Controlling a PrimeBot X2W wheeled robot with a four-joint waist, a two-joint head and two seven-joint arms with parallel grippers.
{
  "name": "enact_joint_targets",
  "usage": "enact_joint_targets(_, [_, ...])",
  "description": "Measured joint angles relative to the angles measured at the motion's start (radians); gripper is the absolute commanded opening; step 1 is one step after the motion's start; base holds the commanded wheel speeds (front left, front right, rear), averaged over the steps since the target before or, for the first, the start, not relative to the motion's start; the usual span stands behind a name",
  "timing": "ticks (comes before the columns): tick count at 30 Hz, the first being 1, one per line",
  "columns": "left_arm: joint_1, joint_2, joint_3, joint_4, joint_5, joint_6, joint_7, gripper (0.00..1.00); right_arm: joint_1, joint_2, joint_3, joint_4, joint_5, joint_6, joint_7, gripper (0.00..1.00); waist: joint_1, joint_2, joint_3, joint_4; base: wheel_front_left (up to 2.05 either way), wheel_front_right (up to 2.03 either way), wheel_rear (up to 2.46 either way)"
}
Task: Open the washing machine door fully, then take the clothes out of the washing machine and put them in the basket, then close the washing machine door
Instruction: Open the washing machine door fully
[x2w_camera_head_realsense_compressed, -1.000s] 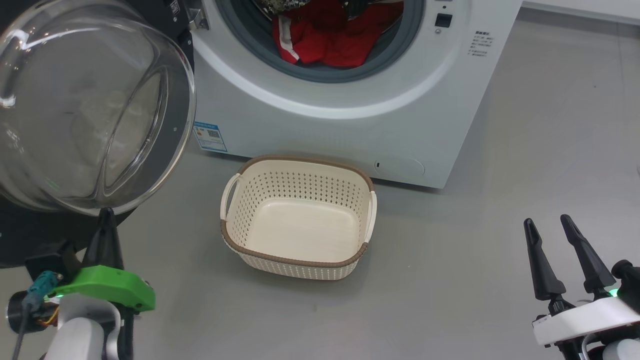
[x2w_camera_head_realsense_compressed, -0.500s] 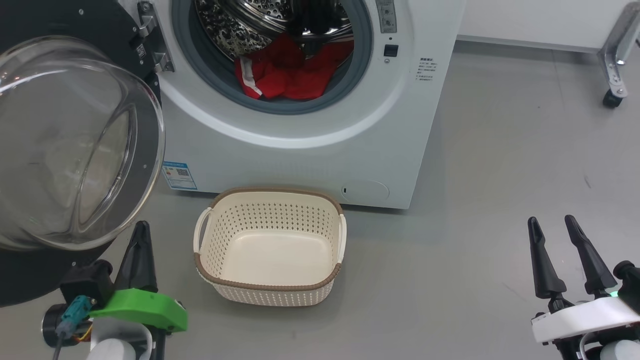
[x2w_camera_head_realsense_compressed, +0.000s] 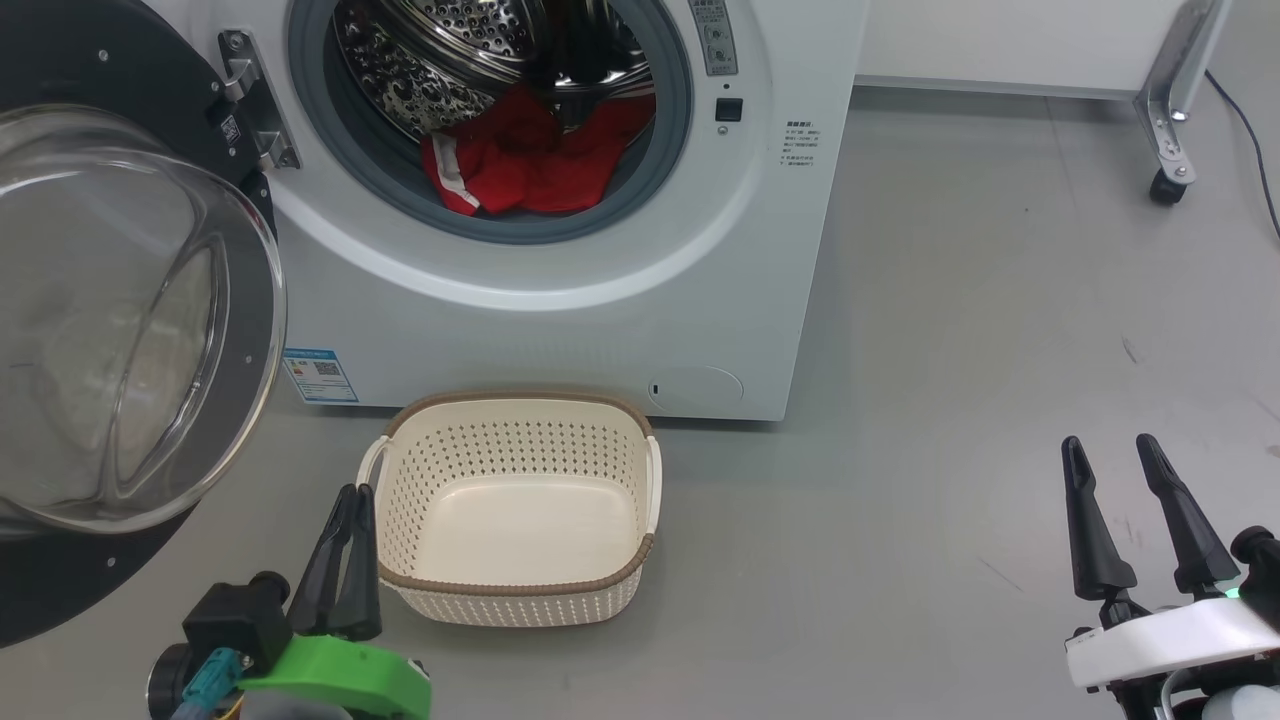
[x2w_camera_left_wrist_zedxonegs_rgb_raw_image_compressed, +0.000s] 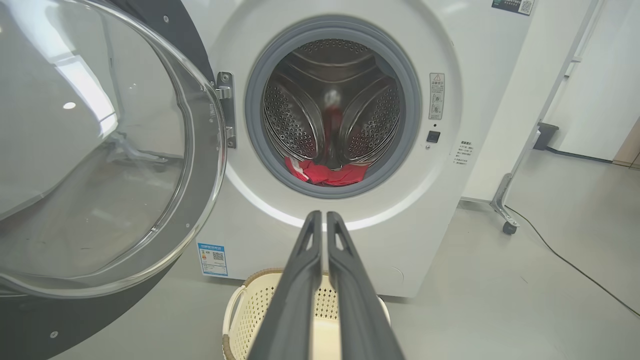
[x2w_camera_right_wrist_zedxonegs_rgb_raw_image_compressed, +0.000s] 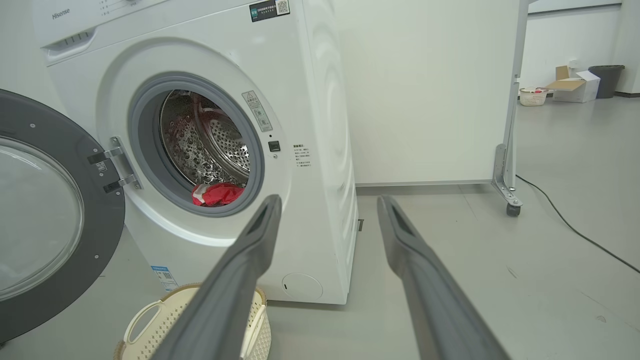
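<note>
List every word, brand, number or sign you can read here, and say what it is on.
"Hisense": top left of the washing machine front.
Blue label low on the front: too small to read.
Warning sticker beside the drum opening: a triangle sign; words too small.
Grey print right of the opening: too small.
Dark sticker with a square code, top edge: blurred.
</note>
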Motion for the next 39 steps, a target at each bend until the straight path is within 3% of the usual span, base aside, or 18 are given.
enact_joint_targets(1, [0.0, 0.0, 0.0, 0.0, 0.0, 0.0, 0.0, 1.0, 0.0, 0.0, 0.0, 0.0, 0.0, 0.0, 0.0, 1.0, 0.0, 0.0, 0.0, 0.0, 0.0, 0.0, 0.0])
enact_joint_targets(39, [0.034, -0.008, -0.029, -0.044, 0.028, 0.039, -0.017, 1.0, 0.015, -0.005, -0.025, -0.003, -0.062, -0.008, 0.0, 1.0, 0.0, 0.0, 0.027, -0.007, 0.0, 0.0, 0.0])
